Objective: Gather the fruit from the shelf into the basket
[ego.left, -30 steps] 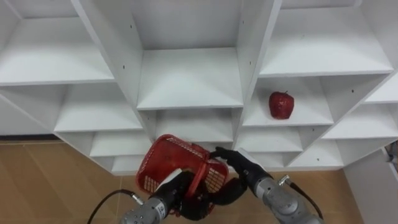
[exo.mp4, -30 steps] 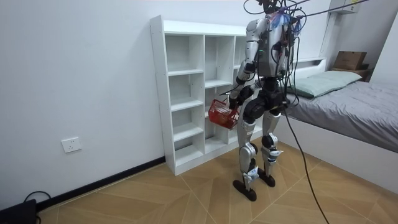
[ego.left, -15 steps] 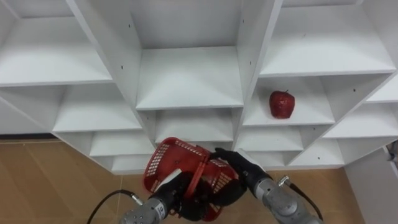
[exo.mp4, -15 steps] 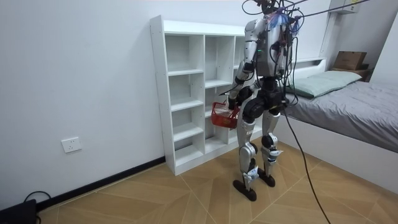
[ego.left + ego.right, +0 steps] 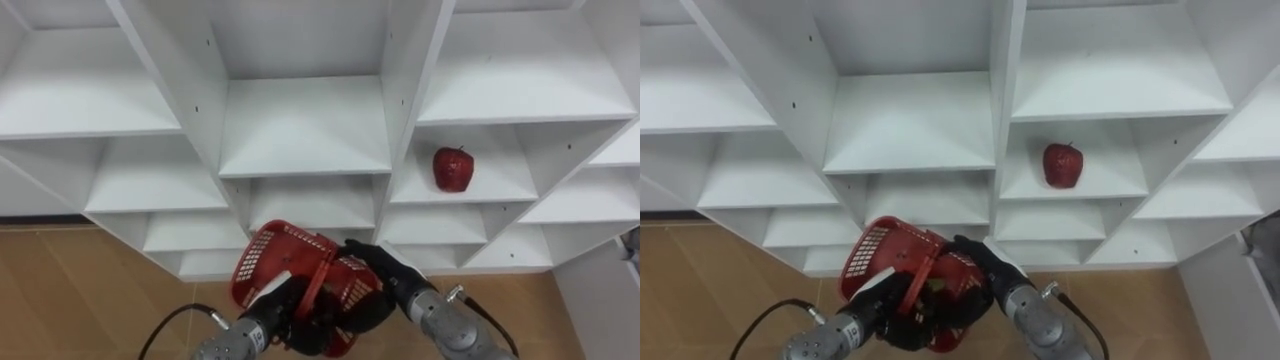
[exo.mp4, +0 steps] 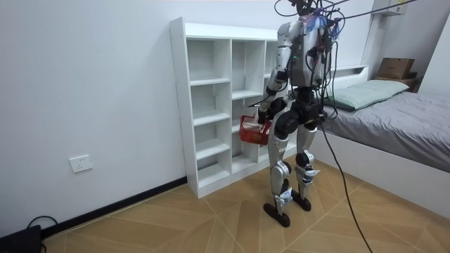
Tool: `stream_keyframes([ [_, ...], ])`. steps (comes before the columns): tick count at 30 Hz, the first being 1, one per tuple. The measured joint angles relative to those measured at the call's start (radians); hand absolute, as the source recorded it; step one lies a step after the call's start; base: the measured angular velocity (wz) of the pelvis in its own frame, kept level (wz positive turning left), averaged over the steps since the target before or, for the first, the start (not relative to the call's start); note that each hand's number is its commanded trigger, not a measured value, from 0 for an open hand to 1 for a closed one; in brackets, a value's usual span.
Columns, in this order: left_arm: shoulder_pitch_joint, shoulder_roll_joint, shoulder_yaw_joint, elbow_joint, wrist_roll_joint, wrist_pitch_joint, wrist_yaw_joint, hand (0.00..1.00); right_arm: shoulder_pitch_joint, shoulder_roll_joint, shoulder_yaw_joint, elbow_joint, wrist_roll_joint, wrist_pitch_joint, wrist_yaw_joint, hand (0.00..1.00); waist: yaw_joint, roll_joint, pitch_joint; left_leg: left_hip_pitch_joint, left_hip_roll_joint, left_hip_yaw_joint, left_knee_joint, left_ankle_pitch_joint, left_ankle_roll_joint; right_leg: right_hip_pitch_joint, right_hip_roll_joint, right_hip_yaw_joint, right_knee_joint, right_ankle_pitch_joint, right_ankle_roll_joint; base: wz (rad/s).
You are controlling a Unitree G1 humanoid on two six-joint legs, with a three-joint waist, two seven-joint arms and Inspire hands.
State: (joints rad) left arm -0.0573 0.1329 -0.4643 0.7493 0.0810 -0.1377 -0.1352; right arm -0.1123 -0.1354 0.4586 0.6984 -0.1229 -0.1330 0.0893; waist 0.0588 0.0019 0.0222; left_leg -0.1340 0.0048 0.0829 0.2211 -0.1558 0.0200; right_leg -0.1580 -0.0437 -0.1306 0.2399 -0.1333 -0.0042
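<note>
The apple point(image 5: 452, 168) lies up and right of the basket point(image 5: 262, 256), nearer the right hand point(image 5: 380, 268), which is open. The left hand point(image 5: 295, 312) clamps the basket.

The white closet point(image 5: 305, 130) is standing on the wooden floor point(image 5: 90, 290), its open compartments facing the robot. 1 red apple point(image 5: 452, 168) is sitting upright on a shelf board, at 3 o'clock from the middle compartment.

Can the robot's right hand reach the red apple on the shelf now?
Probably yes. The right hand is open and empty, while the left hand holds the red basket. The apple sits on an open shelf with nothing in front, so it likely could.
</note>
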Motion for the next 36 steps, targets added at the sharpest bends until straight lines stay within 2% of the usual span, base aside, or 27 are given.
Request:
stream_keyframes([
  [4, 0.004, 0.002, 0.006, 0.042, -0.002, -0.004, 0.016, 1.0, 0.019, -0.007, 0.0, 0.0, 0.005, 0.0, -0.005, 0.0, 0.001, -0.001, 0.0, 0.042, 0.0, 0.0, -0.015, -0.001, -0.001, 0.037, 0.002, 0.003, -0.004, -0.005, 0.002, 0.0],
  [10, 0.022, 0.01, 0.037, 0.137, 0.001, -0.015, 0.045, 1.0, 0.027, -0.021, -0.014, -0.011, 0.01, 0.0, -0.016, 0.0, -0.003, -0.008, -0.0053, 0.061, 0.0, 0.0, -0.023, -0.001, -0.001, 0.053, 0.005, 0.009, -0.009, -0.005, 0.002, -0.02],
  [12, 0.044, 0.012, 0.072, 0.137, 0.001, -0.015, 0.045, 1.0, 0.058, -0.03, -0.031, -0.066, 0.005, -0.001, -0.017, 0.0, -0.001, -0.016, -0.0119, 0.066, 0.003, 0.0, -0.025, -0.002, -0.003, 0.061, 0.009, 0.01, -0.02, -0.003, 0.001, 0.0],
  [19, 0.101, 0.019, 0.181, 0.134, 0.001, -0.015, 0.077, 1.0, 0.126, -0.034, -0.084, -0.187, 0.006, -0.011, -0.027, 0.0, -0.001, -0.014, -0.0183, 0.133, 0.008, 0.018, -0.059, -0.006, -0.008, 0.111, 0.018, 0.03, -0.054, -0.002, 0.001, -0.09],
  [24, 0.125, 0.016, 0.213, 0.134, 0.0, -0.016, 0.101, 1.0, 0.176, -0.036, -0.104, -0.27, 0.009, -0.02, -0.045, 0.0, 0.0, -0.011, -0.0176, 0.156, 0.01, 0.03, -0.073, -0.007, -0.01, 0.125, 0.024, 0.045, -0.056, -0.001, 0.001, -0.09],
  [29, 0.15, 0.014, 0.254, 0.135, -0.002, -0.016, 0.113, 1.0, 0.182, -0.036, -0.157, -0.288, 0.009, -0.03, -0.057, 0.0, -0.004, -0.01, -0.0167, 0.178, 0.015, 0.046, -0.078, -0.011, -0.014, 0.144, 0.029, 0.059, -0.056, -0.002, -0.001, -0.1],
  [36, 0.181, 0.014, 0.295, 0.135, -0.002, -0.016, 0.125, 1.0, 0.185, -0.033, -0.23, -0.333, 0.008, -0.031, -0.106, 0.0, -0.03, -0.017, -0.0139, 0.2, 0.017, 0.05, -0.078, -0.015, -0.016, 0.161, 0.033, 0.072, -0.057, -0.003, -0.002, -0.02],
])
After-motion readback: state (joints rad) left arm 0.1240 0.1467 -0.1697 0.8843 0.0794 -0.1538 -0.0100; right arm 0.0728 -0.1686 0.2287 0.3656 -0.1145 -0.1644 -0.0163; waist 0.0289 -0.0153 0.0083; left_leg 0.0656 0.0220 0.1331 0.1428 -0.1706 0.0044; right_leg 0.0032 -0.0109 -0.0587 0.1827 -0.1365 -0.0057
